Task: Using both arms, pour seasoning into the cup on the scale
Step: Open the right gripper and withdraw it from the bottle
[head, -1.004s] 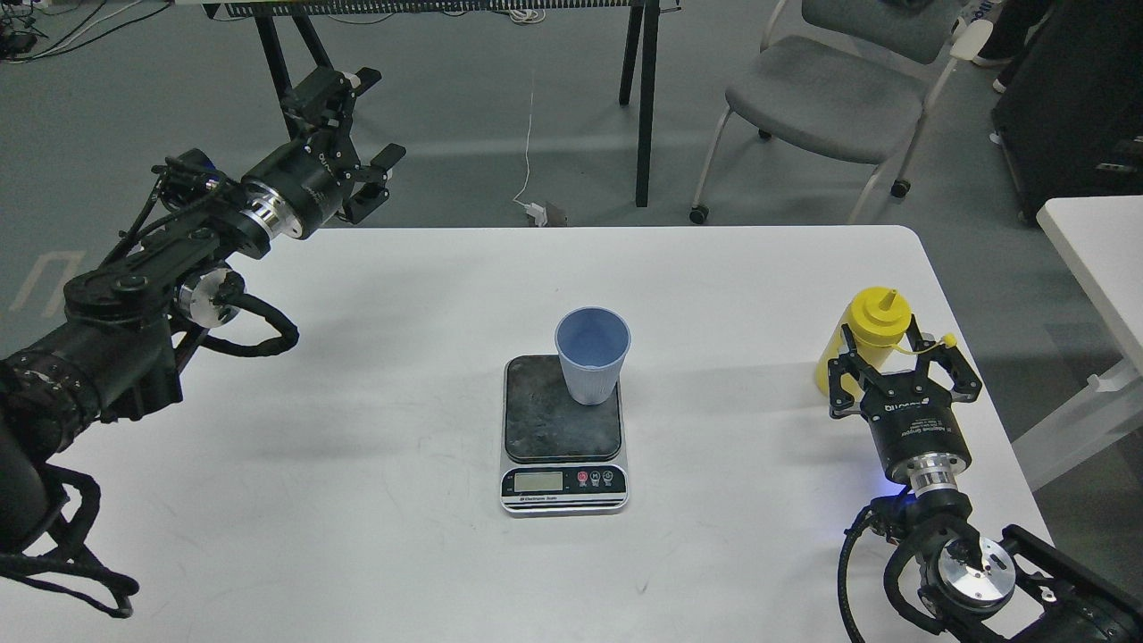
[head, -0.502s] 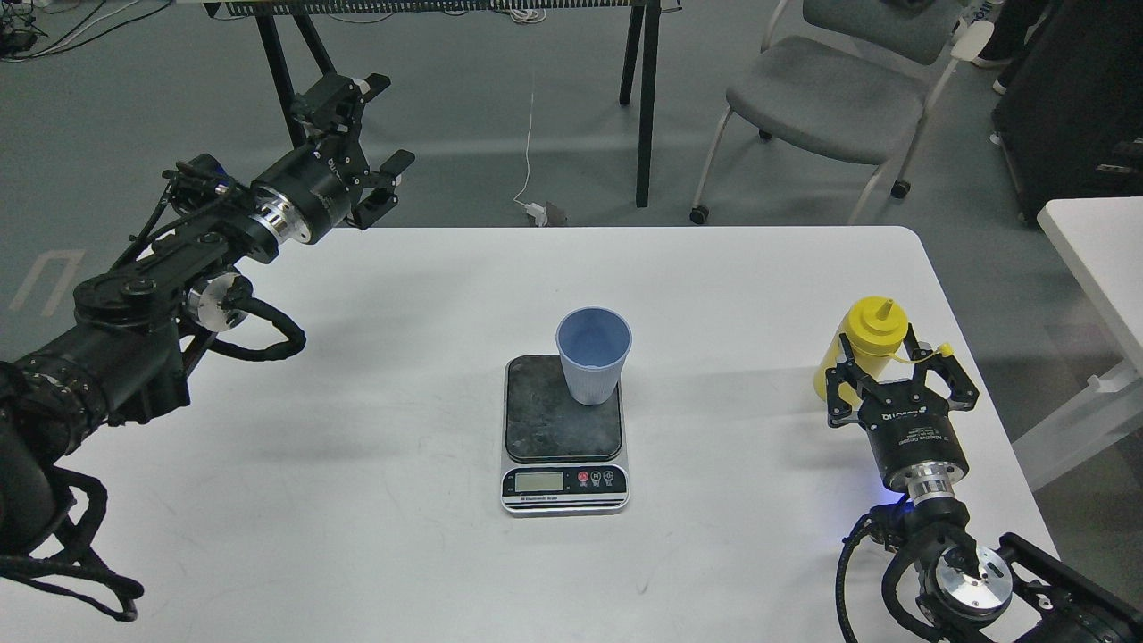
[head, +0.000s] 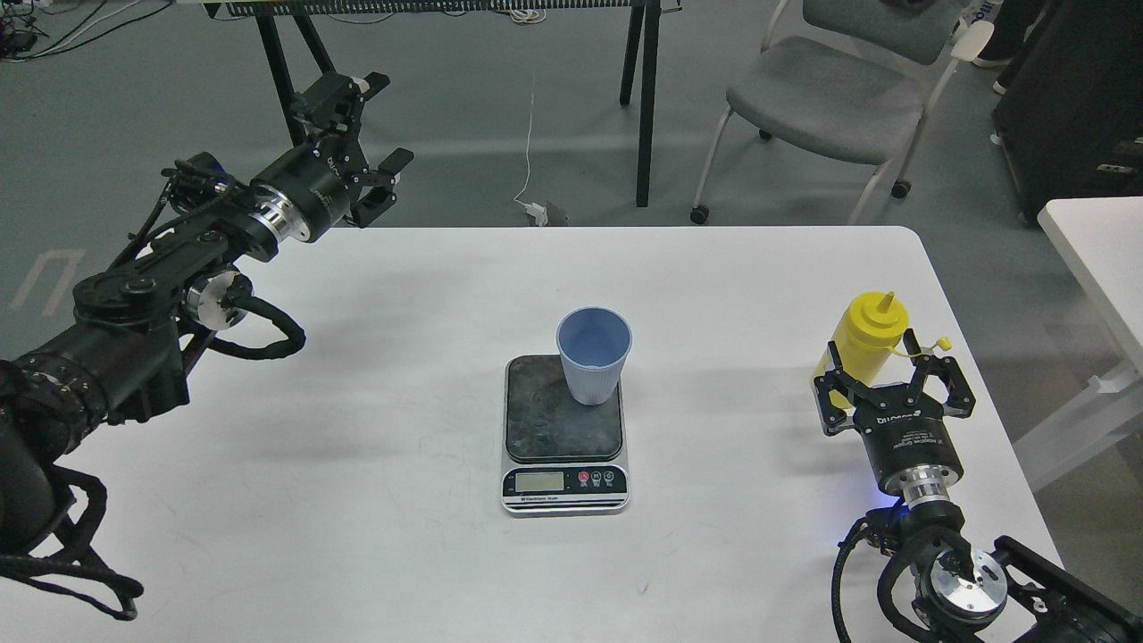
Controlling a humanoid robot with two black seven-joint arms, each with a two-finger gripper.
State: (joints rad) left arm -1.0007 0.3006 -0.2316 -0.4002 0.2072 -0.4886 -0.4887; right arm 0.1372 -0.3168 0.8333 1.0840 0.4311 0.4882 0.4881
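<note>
The light blue ribbed cup (head: 593,355) stands upright on the back right part of the scale's dark platform (head: 562,433), mid-table. The yellow squeeze bottle (head: 864,344) stands near the table's right edge, its small cap hanging to the right on a tether. My right gripper (head: 893,379) is open just in front of the bottle, with fingers spread wider than the bottle and not pressing it. My left gripper (head: 382,125) is open and empty, held in the air past the table's far left corner.
The white table (head: 357,446) ends just right of the bottle. A second white table (head: 1094,259) stands to the right across a gap. A grey chair (head: 826,98) and black table legs (head: 645,98) stand behind the table.
My right gripper has drawn back slightly toward me, away from the bottle, which now stands more upright. My left gripper sank slightly and moved a little away, then held still.
</note>
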